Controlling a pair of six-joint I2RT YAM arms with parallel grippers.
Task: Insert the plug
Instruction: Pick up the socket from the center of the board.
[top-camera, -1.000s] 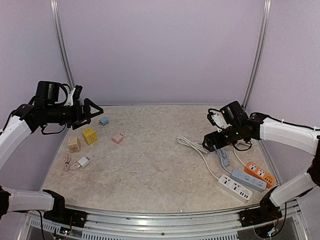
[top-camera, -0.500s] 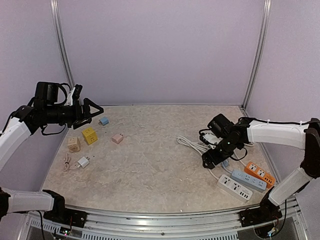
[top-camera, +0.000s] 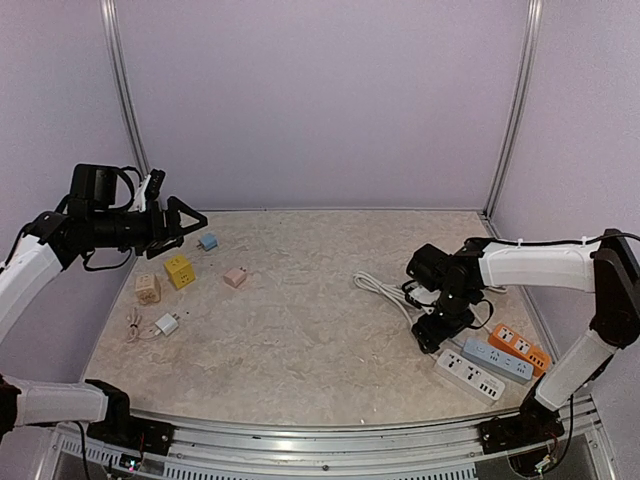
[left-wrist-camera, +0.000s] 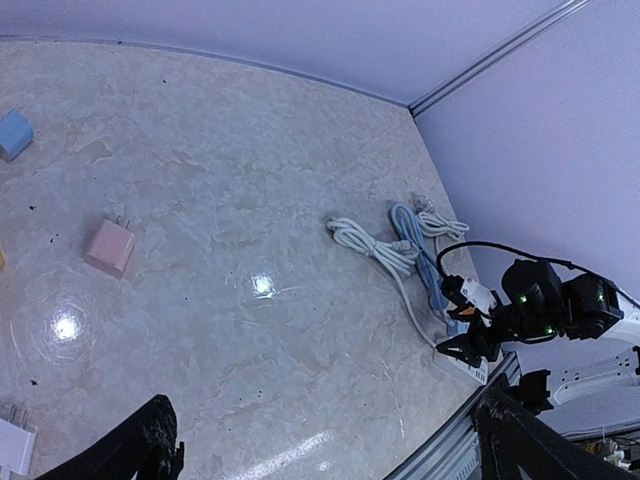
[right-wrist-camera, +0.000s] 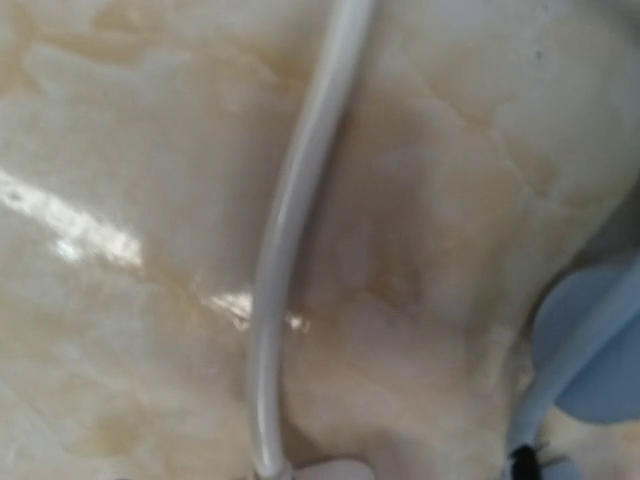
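Several small plugs lie at the left of the table: blue (top-camera: 208, 241), yellow (top-camera: 179, 270), pink (top-camera: 235, 277), beige (top-camera: 147, 288) and a white charger (top-camera: 166, 324). Three power strips lie at the near right: white (top-camera: 470, 375), grey (top-camera: 497, 358) and orange (top-camera: 518, 345). My left gripper (top-camera: 185, 222) hangs open above the plugs, holding nothing. My right gripper (top-camera: 437, 330) is down at the table by the white strip's cable end. Its wrist view shows the white cable (right-wrist-camera: 290, 250) very close up, with no fingers in sight.
Coiled white cable (top-camera: 385, 290) and blue cable (left-wrist-camera: 415, 235) lie behind the strips. A blue-grey shape (right-wrist-camera: 590, 360) fills the right edge of the right wrist view. The table's near metal rail (top-camera: 330, 425) runs along the front, and purple walls close the back and sides.
My right arm has swung down and inward from above the cables to the table beside the white strip. The left arm has not moved.
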